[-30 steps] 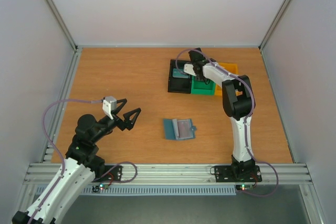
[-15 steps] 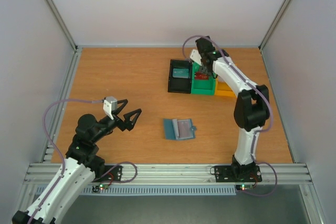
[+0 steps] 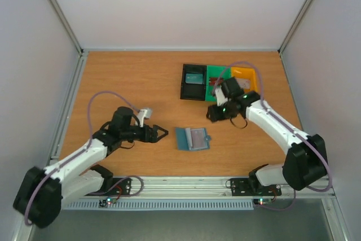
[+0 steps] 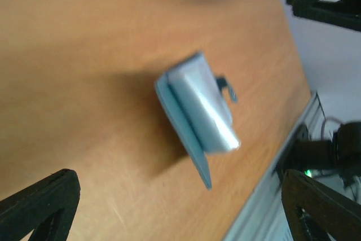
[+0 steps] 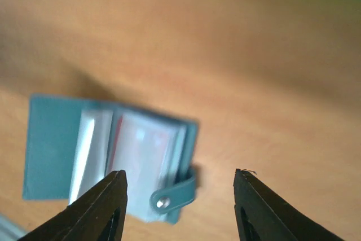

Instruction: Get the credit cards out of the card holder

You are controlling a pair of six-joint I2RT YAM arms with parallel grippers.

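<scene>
- Top view: three bins sit side by side well beyond both sets of fingers. The black bin (image 3: 185, 86) has a flat teal thing (image 3: 194, 77) in it. The green bin (image 3: 214, 72) is partly behind the right arm, but something reddish shows inside. The yellow bin (image 3: 248, 74) is at the end of the row, with a cable looping over it.
- Same view: the card holder (image 3: 192, 138) lies open on the wooden table (image 3: 124, 83), between the two grippers. The left gripper (image 3: 162, 134) points at it from just beside its left edge, spread wide and holding nothing. The right gripper (image 3: 212, 114) hangs near its far right corner, not touching it.
- Left wrist view: the holder sits straight ahead of the fingers (image 4: 42, 204) and well apart from them, roughly centred in the gap. One flap lies flat and the light blue pocket block stands up off it. Both black fingers are at the bottom corners, far apart, with nothing held between them.
- Right wrist view: the holder is ahead of the fingers (image 5: 104, 207), mostly out past the left one, and its snap tab (image 5: 169, 198) falls in the gap. A pale credit card (image 5: 141, 142) shows through the clear sleeve. The fingers are partly spread and grip nothing.
- Any print on the card is too blurry to read.
</scene>
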